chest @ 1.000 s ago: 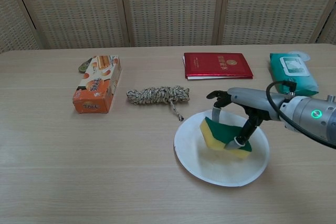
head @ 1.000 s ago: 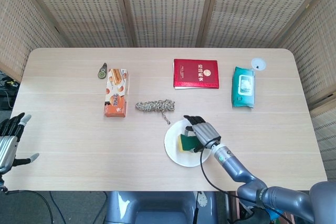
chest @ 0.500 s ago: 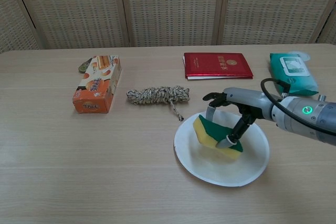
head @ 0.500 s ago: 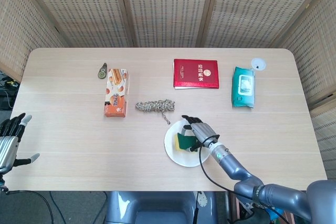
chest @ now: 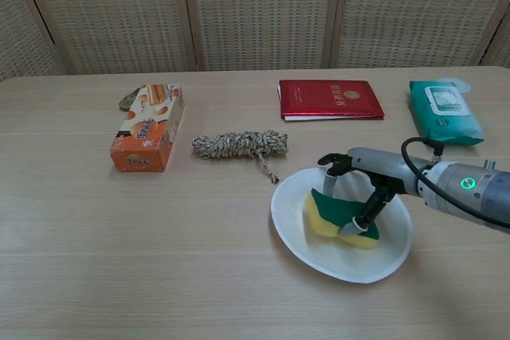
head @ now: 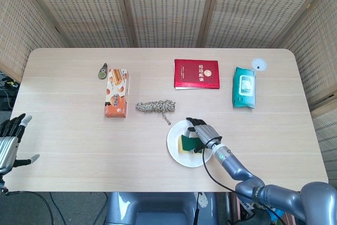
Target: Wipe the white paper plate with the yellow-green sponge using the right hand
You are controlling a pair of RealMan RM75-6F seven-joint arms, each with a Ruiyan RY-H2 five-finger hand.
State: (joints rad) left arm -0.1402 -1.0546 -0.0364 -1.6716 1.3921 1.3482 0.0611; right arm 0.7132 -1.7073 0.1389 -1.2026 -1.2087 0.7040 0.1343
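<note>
Since half a second ago, the white paper plate (chest: 344, 264) and the yellow-green sponge (chest: 335, 219) have slid a little to the right on the bench (chest: 159, 276). The right robot hand (chest: 360, 183) holds the sponge from above and presses it onto the plate. Its fingers (chest: 369, 206) cover part of the sponge's green top, but the yellow side and most of the green top show well. From the head view, that hand (head: 202, 134) hides only a small part of the sponge (head: 187, 142).

Down at the near left corner, the left robot hand (head: 11, 138) is off the bench, holding nothing, fingers spread. It is partly cut off by the picture edge.

Farther back lies a rope bundle (chest: 239, 145), just beyond the plate. An orange snack box (chest: 147, 138) sits to the left, with a small green thing (head: 102, 70) behind it, too small to tell what it is. At the back are a red booklet (chest: 330, 99) and a green wipes pack (chest: 445, 111). A small white round thing (head: 258, 65) peeks out behind the pack.
</note>
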